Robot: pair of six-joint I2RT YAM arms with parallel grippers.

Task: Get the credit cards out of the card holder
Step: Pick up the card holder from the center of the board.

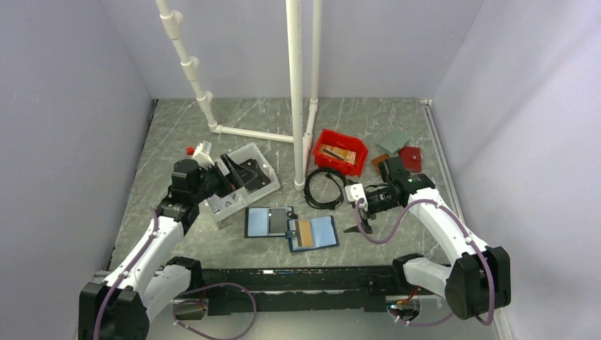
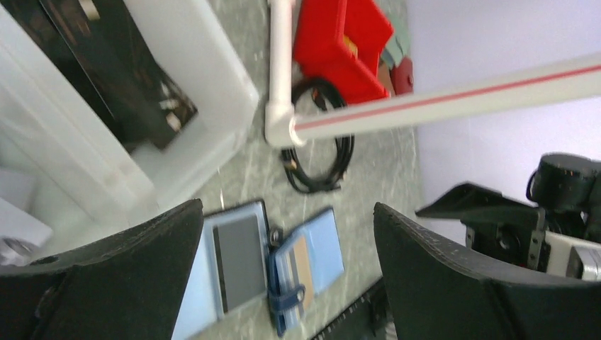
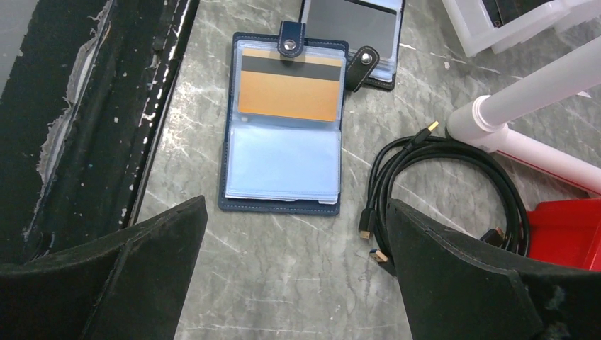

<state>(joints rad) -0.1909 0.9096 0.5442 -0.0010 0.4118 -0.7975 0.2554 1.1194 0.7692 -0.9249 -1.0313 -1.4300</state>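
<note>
Right wrist view: navy-blue folding card holder (image 3: 283, 170), open on grey marbled table (image 3: 283, 283); gold-orange striped credit card (image 3: 289, 88) in its sleeve. Fingers spread, empty, on right gripper (image 3: 294, 227) and left gripper (image 2: 283, 212). Advice: pin holder, slide card out edgewise.

Card holder (image 3: 283, 152): open flat on the marble table (image 3: 283, 283), snap tab at its top edge.
Credit card (image 3: 289, 88): gold-orange with a black stripe, in the upper sleeve.
Right gripper (image 3: 295, 212): jaws spread wide, framing the holder's lower edge.
Cable (image 3: 443, 180): black coil, just right of the holder, touching the white pipe (image 3: 524, 106).
</note>
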